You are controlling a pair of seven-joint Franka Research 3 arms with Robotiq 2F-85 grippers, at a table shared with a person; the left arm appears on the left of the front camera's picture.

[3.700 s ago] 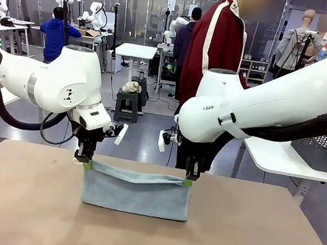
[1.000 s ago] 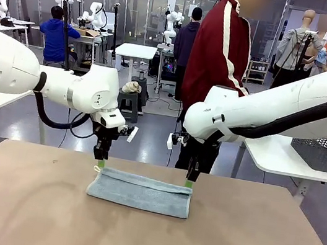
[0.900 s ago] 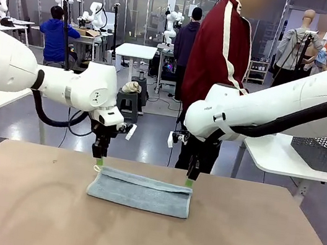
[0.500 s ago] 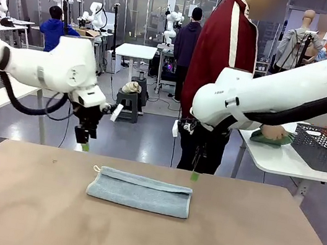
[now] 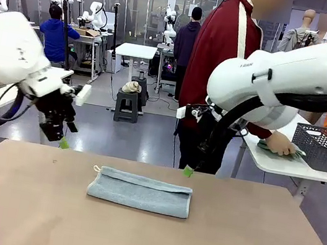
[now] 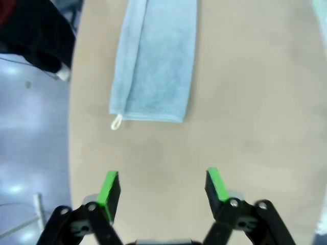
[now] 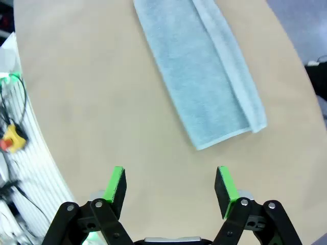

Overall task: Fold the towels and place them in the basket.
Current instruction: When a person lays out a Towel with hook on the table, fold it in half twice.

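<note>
Towel lies released; left pincer and right pincer withdrawn.

On the white casing of the right arm, small dark lettering seems to read FRAN.

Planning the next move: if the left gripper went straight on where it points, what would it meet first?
The left gripper would likely meet bare table first, just short of the blue towel.

Left hand and right hand hover empty, well apart, jaws spread wide.
</note>
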